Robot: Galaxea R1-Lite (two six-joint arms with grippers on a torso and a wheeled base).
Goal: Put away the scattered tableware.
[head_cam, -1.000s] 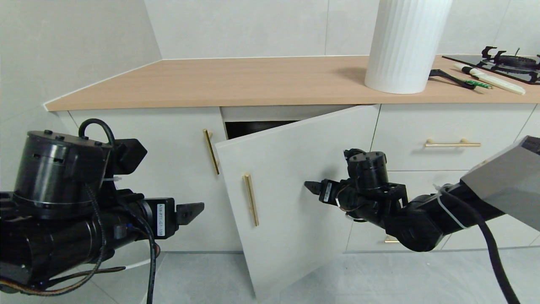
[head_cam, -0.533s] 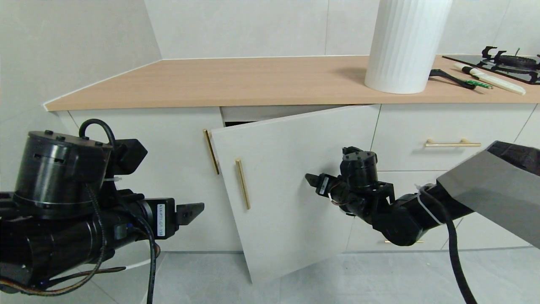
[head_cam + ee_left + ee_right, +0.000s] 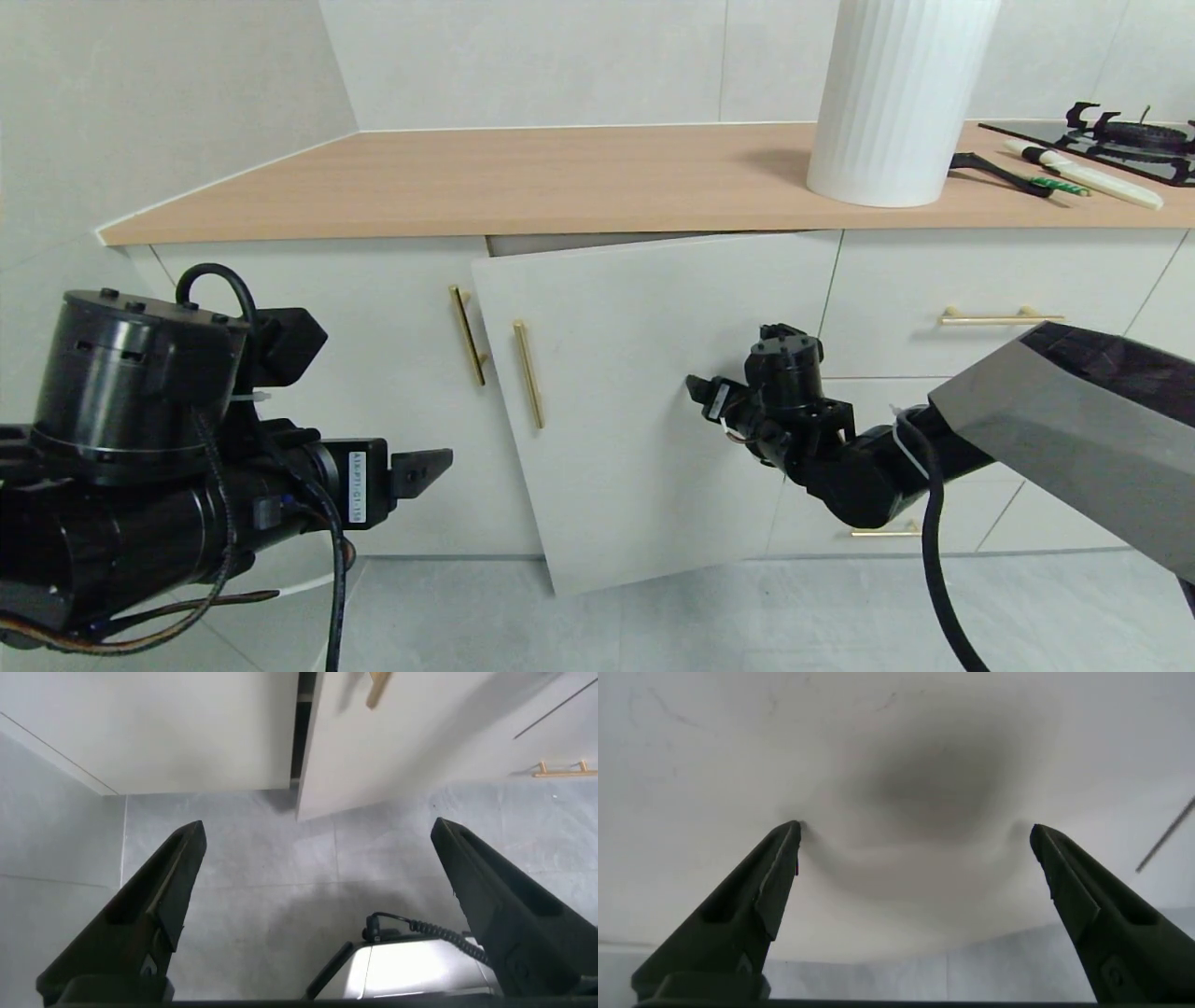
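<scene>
Cabinet door [image 3: 644, 411] nearly shut, right gripper [image 3: 915, 835] jaws apart against it, left gripper [image 3: 318, 835] jaws apart, utensils [image 3: 1088, 175] slantwise on countertop [image 3: 560, 177]

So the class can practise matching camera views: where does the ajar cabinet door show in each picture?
Head view: cabinet door at centre, right claw at its face.
Left wrist view: its lower corner beyond the left claw, above floor tiles.
Right wrist view: its face close ahead of the claw.
Shared landmark: the door's bottom edge.
</scene>
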